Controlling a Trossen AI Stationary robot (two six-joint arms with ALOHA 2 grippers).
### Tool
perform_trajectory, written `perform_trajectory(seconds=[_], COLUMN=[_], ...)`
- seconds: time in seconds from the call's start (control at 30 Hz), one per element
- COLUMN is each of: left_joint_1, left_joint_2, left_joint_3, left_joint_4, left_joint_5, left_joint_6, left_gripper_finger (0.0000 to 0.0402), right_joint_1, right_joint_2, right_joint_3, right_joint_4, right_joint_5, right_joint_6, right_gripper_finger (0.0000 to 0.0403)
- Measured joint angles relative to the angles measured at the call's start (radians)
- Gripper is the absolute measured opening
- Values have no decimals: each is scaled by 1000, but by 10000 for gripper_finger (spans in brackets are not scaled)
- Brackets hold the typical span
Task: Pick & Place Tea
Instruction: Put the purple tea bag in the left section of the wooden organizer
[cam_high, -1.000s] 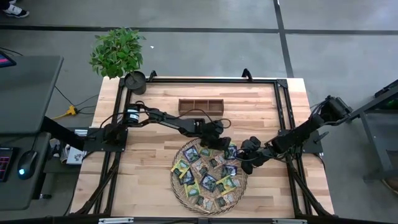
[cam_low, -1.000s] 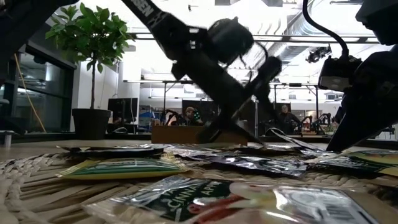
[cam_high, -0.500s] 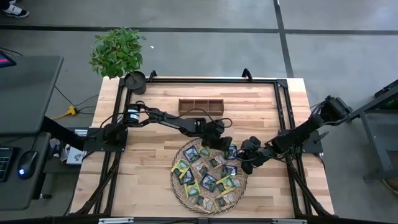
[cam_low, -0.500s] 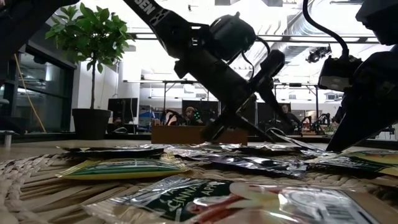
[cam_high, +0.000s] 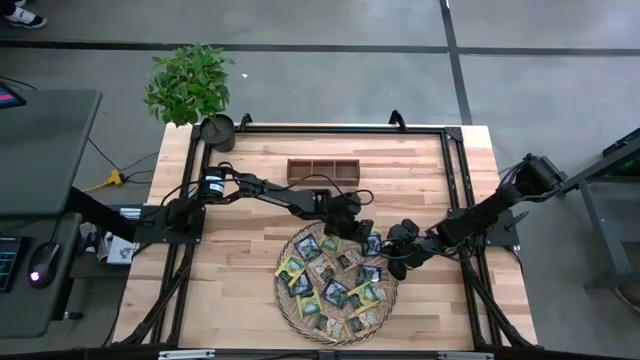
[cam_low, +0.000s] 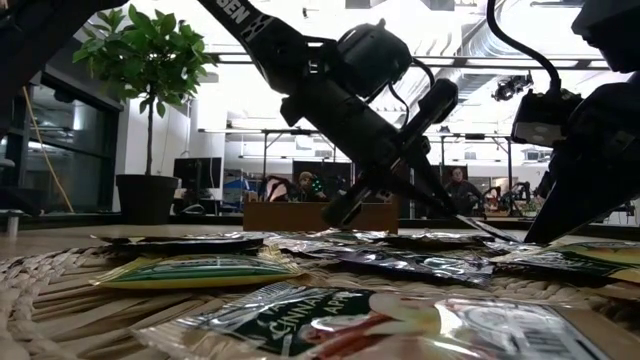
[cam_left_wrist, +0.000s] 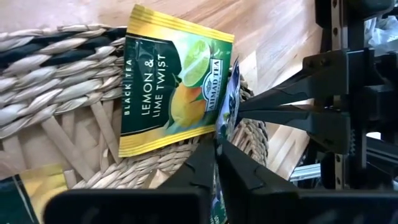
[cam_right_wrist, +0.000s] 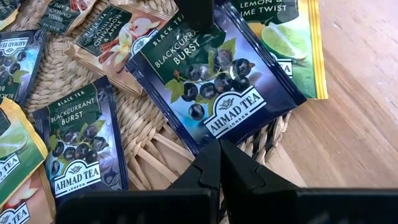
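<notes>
Many tea sachets lie spread in a round woven tray (cam_high: 287, 300) at the table's near middle. At the tray's far right rim, my left gripper (cam_high: 362, 233) is shut on a dark blue Blackcurrant Burst sachet (cam_right_wrist: 217, 87). Beside that one a Lemon & Lime Twist sachet (cam_left_wrist: 168, 87) rests flat on the weave. My right gripper (cam_right_wrist: 217, 152) comes in from the right and is shut, its tips at the blue sachet's edge nearest it. My left gripper pinches the blue sachet between its two fingers by its left edge (cam_left_wrist: 224, 134). One finger (cam_right_wrist: 196, 12) lies on the printed face. The fingers slant down from the far left. The sachet's other end lies on the tray rim. My right gripper's shut tips (cam_left_wrist: 245, 104) meet the sachet's opposite edge; whether they touch it I cannot tell.
A wooden box with three compartments (cam_high: 325, 170) stands at the far middle of the table. A potted plant (cam_high: 190, 85) stands at the far left corner. Bare wood lies left of the tray and around the box.
My left gripper has shut on the blue sachet without shifting from its place. The right arm and the other sachets have kept still.
</notes>
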Motion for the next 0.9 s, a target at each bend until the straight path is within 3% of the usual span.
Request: perform_trajectory(seconds=[0.43,0.67,0.9], left_joint_1=[7,21,33], left_joint_2=[0,0,0], left_joint_3=[0,1,108], left_joint_4=[0,13,-49], left_joint_5=[1,52,97], left_joint_6=[45,89,188], left_gripper_finger=[1,0,0], right_joint_1=[0,-1,0], right_joint_2=[0,0,-1], right_joint_3=[0,1,1], right_joint_4=[5,18,52], right_joint_5=[-15,-64,-114], right_joint_6=[0,0,-9], right_gripper_finger=[0,0,0])
